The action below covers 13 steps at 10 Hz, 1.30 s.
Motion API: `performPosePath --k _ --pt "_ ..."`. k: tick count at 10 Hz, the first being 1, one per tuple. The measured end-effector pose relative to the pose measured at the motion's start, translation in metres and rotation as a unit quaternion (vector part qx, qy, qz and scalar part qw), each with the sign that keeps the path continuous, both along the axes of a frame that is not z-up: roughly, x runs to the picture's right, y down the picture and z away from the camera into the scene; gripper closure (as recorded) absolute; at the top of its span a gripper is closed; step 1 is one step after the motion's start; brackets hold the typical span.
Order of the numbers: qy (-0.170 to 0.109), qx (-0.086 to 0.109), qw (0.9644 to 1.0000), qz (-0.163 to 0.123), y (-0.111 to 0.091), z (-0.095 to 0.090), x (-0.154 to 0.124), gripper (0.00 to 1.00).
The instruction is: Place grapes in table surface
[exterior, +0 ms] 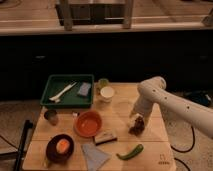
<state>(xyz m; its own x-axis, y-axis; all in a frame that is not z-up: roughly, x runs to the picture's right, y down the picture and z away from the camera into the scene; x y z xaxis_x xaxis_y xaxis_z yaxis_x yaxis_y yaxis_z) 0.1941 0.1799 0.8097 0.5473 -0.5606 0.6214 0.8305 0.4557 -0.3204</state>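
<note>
The dark reddish-purple grapes lie on the light tan wooden table surface, right of the orange bowl and above the curved green vegetable. My gripper hangs at the end of the white arm directly over the grapes, at their upper edge. It is open and does not hold them.
A green tray with a white utensil and a grey item stands at the back left. A white cup and a green cup stand beside it. A dark bowl holding an orange, a blue cloth, a small block and a dark cup sit at the front left.
</note>
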Motion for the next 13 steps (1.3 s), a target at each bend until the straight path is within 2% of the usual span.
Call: performPosePath --k 5,13 --pt "-0.009 -0.012 0.9999 0.003 0.0013 0.0038 0.0 0.2" --pt "-0.014 -0.016 0.9998 0.005 0.002 0.0052 0.0001 0.2"
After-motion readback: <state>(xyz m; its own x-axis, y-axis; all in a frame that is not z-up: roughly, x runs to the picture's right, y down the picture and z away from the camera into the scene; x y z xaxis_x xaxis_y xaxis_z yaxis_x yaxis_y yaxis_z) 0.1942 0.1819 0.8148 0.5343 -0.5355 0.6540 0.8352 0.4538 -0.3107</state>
